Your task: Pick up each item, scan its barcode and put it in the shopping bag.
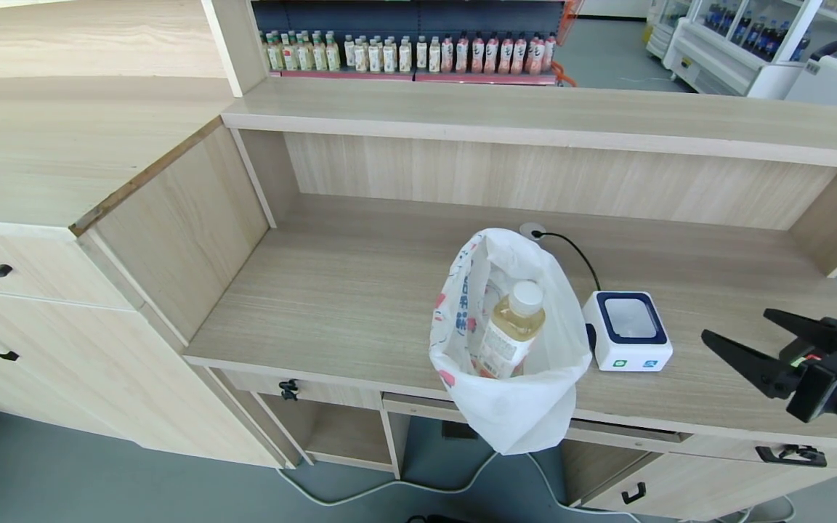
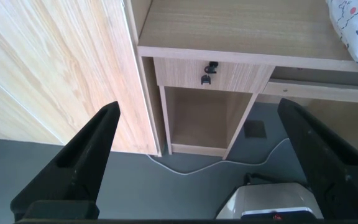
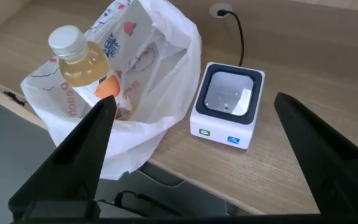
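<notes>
Bottle (image 1: 513, 327) sat inside the bag (image 1: 527, 414); left gripper (image 2: 199, 104) and right gripper (image 1: 734, 325) had jaws apart, empty, so any retreat needed to clear the scanner (image 1: 629, 334).

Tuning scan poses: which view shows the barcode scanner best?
Right wrist view: the scanner is close, its window plainly facing up and unobstructed. Head view has it smaller, right of the shopping bag. Left wrist view faces the drawer under the counter.

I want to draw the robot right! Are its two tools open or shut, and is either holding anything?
Left tool: open, holding nothing.
Right tool: open, holding nothing.
</notes>
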Tool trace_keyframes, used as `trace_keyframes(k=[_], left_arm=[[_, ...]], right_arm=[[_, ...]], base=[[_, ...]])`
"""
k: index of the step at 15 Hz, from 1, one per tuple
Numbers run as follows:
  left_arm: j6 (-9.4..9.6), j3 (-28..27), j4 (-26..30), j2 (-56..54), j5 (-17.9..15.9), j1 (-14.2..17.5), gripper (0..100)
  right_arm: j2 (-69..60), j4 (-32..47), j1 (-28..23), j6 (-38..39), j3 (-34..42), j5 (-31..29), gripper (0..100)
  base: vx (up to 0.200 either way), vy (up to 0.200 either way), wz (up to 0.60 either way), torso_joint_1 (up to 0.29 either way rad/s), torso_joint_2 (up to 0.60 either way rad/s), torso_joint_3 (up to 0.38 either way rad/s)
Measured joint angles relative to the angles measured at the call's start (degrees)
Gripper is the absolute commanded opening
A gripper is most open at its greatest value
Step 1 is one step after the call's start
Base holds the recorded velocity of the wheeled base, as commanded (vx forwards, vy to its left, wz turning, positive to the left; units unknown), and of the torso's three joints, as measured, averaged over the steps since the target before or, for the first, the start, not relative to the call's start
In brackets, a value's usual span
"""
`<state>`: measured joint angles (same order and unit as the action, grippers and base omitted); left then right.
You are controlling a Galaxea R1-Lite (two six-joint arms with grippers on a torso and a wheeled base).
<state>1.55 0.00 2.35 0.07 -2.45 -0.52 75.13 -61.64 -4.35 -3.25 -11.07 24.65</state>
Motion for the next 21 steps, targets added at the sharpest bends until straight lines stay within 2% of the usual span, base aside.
trace_keyframes(k=[2, 5, 10, 12, 16, 21], left_arm=[[-0.05, 0.00, 0.00, 0.00, -0.01, 0.00, 100], [0.00, 0.00, 0.00, 0.00, -0.01, 0.01, 100], [0.12, 0.00, 0.00, 0.00, 0.00, -0.02, 100], [0.11, 0.00, 0.00, 0.00, -0.01, -0.02, 100], [0.17, 0.00, 0.00, 0.00, -0.01, 0.01, 100], [0.11, 0.00, 0.00, 0.00, 0.00, 0.00, 100]], right_arm=[[-0.99, 0.02, -0.77, 0.09, -0.01, 0.01, 100], [-1.04, 0.11, -1.71, 0.20, -0.96, -0.21, 100], [5.88, 0.16, -11.17, -2.16, -7.97, -0.34, 100], [7.94, 0.60, -13.23, -2.35, -8.87, -0.11, 100], [8.14, 1.96, -13.75, -2.66, -6.18, -0.02, 100], [4.52, 2.22, -11.65, -3.19, 0.07, 1.11, 100]], base=[[0.000, 0.000, 0.00, 0.000, 0.00, 0.000], [0.000, -0.200, 0.00, -0.001, 0.00, 0.002], [0.000, -0.200, 0.00, 0.000, 0.00, 0.002], [0.000, -0.200, 0.00, 0.005, 0.00, 0.002], [0.000, -0.200, 0.00, -0.001, 0.00, 0.004], [0.000, -0.200, 0.00, 0.001, 0.00, 0.001]])
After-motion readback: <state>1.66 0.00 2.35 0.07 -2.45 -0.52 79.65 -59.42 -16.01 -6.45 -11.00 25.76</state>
